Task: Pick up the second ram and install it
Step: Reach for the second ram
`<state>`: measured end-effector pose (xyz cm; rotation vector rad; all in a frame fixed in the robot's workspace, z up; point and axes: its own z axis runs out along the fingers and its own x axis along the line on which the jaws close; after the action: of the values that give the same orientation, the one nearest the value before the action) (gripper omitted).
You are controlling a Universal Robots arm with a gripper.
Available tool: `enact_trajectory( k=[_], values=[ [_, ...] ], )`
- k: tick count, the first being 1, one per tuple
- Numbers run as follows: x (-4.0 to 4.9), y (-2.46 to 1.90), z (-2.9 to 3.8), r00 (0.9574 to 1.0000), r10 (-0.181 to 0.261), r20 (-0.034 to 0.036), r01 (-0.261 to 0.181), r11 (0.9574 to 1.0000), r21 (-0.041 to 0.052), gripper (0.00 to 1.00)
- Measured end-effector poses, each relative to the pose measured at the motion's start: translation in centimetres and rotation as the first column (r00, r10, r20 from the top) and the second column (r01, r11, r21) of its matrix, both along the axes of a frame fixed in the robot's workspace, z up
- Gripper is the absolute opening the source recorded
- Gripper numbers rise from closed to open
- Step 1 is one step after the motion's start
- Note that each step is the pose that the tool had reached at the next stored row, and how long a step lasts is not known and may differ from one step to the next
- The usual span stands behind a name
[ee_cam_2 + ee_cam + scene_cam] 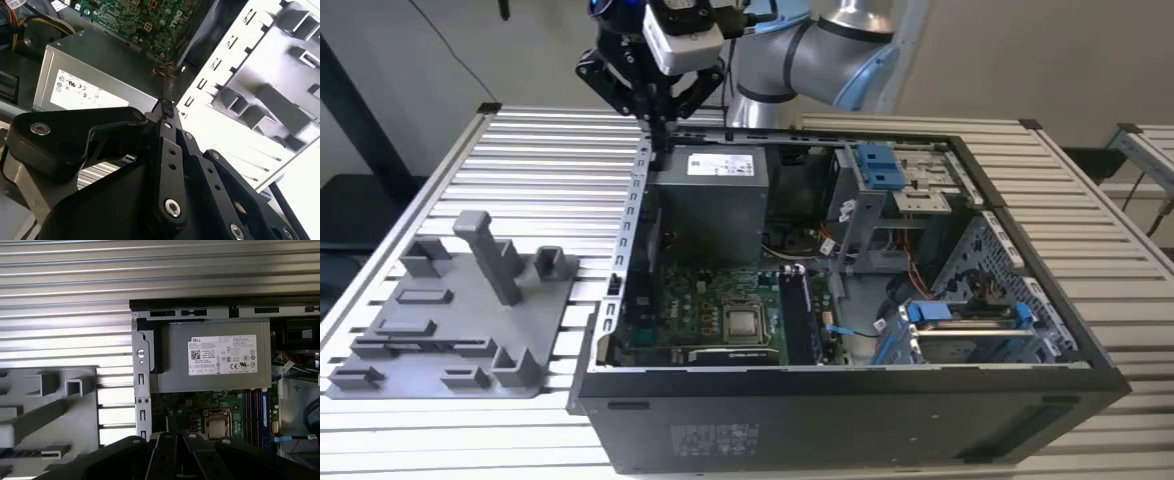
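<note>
The second ram cannot be singled out with certainty; a long dark strip point(795, 312) stands in the motherboard slots at lower centre of the exterior view. The gripper point(659, 122), fingers pinched together on nothing, hangs above the case point(854, 405) at upper left.

The case point(854, 420) lay open on the table point(547, 160), with the plate point(440, 325) just beside it on the exterior view's left. Inside, the power supply point(720, 195) sat behind the motherboard point(707, 310). My gripper point(658, 135) hung over the case's far edge, near the supply.
</note>
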<state>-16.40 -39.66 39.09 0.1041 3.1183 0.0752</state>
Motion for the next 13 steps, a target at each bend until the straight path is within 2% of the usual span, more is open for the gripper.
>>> enact_trajectory(
  k=[13],
  values=[
    [-1.47, 0.00, -0.04, 1.0000, 0.000, 0.0000, 0.000, 1.0000, 0.0000, 0.11]
  ],
)
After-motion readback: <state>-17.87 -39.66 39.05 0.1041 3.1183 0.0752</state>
